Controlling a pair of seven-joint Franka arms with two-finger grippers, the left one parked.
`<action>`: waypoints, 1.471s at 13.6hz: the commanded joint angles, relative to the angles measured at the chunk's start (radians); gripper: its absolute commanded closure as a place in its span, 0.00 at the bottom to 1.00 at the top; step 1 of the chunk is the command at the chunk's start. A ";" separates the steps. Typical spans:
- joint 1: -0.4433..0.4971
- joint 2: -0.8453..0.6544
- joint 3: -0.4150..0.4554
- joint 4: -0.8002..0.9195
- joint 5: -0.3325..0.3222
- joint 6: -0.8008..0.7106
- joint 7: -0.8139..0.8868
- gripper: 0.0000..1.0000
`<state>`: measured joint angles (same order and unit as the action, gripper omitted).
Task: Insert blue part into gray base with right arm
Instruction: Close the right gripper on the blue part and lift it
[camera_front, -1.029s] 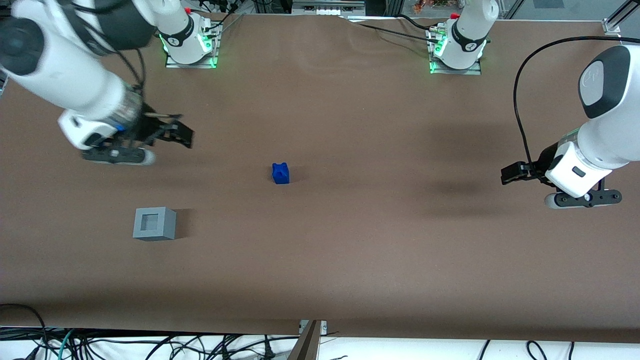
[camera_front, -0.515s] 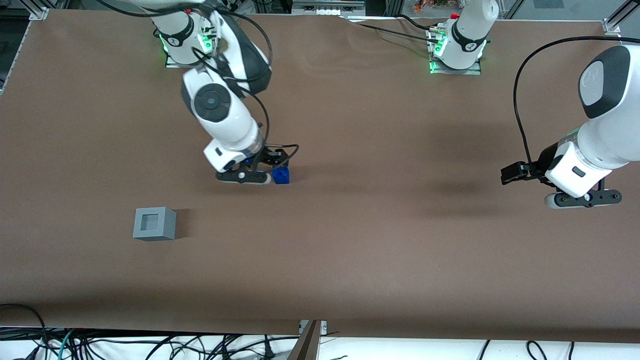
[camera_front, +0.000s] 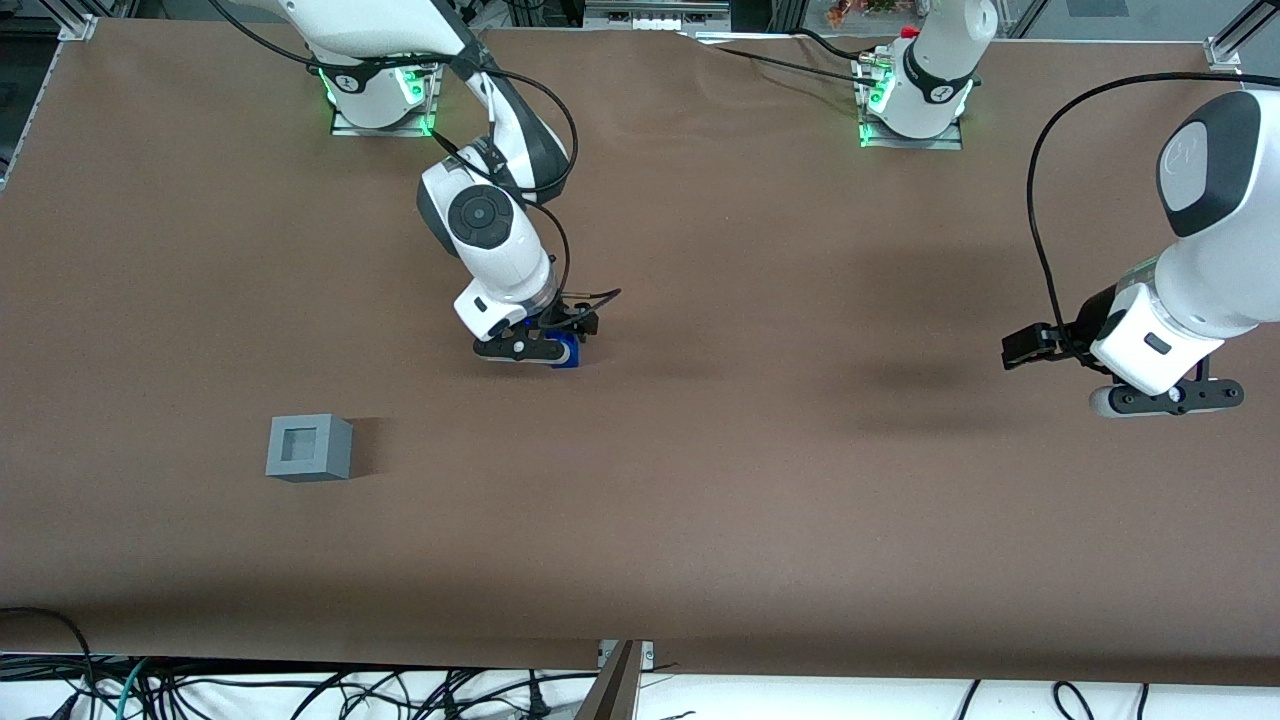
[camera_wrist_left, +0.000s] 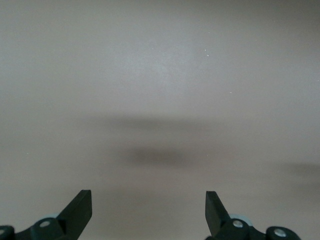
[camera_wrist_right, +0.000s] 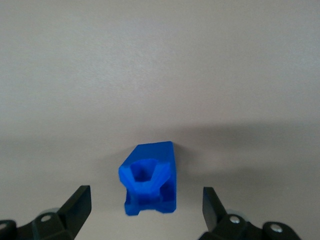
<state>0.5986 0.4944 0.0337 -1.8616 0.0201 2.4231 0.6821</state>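
The blue part (camera_front: 567, 352) rests on the brown table near its middle, mostly covered by my right arm's wrist. My right gripper (camera_front: 562, 345) is directly over it, low above the table. In the right wrist view the blue part (camera_wrist_right: 148, 178) lies between the two black fingertips (camera_wrist_right: 79, 205), which stand wide apart on either side without touching it; the gripper (camera_wrist_right: 145, 206) is open. The gray base (camera_front: 309, 447) stands upright, nearer the front camera and toward the working arm's end of the table, its square recess facing up.
The two arm bases (camera_front: 378, 92) with green lights stand at the table's edge farthest from the front camera. Cables hang below the table edge nearest the camera (camera_front: 300, 690).
My right arm has swung from the working arm's end of the table toward the middle and come down over the blue part. The blue part and gray base have not moved.
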 joint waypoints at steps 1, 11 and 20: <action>0.023 0.019 -0.011 -0.020 -0.029 0.053 0.040 0.06; 0.015 0.016 -0.017 -0.013 -0.029 0.051 0.030 0.75; -0.106 -0.103 -0.377 0.183 0.107 -0.437 -0.721 0.77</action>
<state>0.5378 0.3760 -0.2662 -1.6883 0.0668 2.0031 0.1488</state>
